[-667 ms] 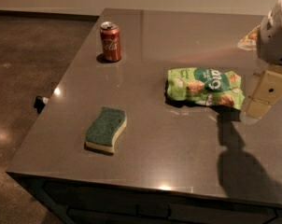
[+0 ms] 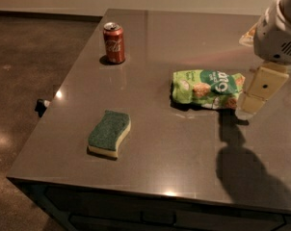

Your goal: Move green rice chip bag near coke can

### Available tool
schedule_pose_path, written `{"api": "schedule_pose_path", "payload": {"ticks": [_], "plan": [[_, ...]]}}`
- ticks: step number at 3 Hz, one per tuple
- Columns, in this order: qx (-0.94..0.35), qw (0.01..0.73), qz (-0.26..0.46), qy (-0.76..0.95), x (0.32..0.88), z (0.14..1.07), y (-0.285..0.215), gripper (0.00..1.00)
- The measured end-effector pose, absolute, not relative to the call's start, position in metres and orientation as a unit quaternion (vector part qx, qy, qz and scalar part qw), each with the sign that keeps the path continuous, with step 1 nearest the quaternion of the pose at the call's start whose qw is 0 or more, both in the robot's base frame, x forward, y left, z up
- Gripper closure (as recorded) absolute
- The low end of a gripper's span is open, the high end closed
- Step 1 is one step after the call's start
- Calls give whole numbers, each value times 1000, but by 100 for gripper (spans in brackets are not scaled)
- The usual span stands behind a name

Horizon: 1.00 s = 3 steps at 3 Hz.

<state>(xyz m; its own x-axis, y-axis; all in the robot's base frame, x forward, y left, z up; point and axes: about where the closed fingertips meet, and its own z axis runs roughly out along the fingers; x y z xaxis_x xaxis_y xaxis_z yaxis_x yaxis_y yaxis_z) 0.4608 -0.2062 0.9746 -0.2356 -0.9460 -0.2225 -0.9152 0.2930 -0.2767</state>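
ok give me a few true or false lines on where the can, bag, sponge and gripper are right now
1. The coke can stands upright near the far left corner of the table. True.
2. The green rice chip bag lies right beside the coke can. False: it lies well apart from the can, toward the right side of the table.
3. The sponge lies green side up near the front left of the table. True.
4. The gripper hangs over the coke can. False: it is at the right end of the bag, far from the can.
5. The sponge rests on top of the bag. False: it lies on the table by itself, apart from the bag.
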Motion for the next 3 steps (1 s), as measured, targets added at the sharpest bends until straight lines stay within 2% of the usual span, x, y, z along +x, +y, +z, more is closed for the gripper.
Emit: {"api": "schedule_pose_path", "payload": {"ticks": [1,3], "plan": [[-582,178,-55,791,485,970,-199,0],[-585,126,-50,800,547,920,-197,0]]}}
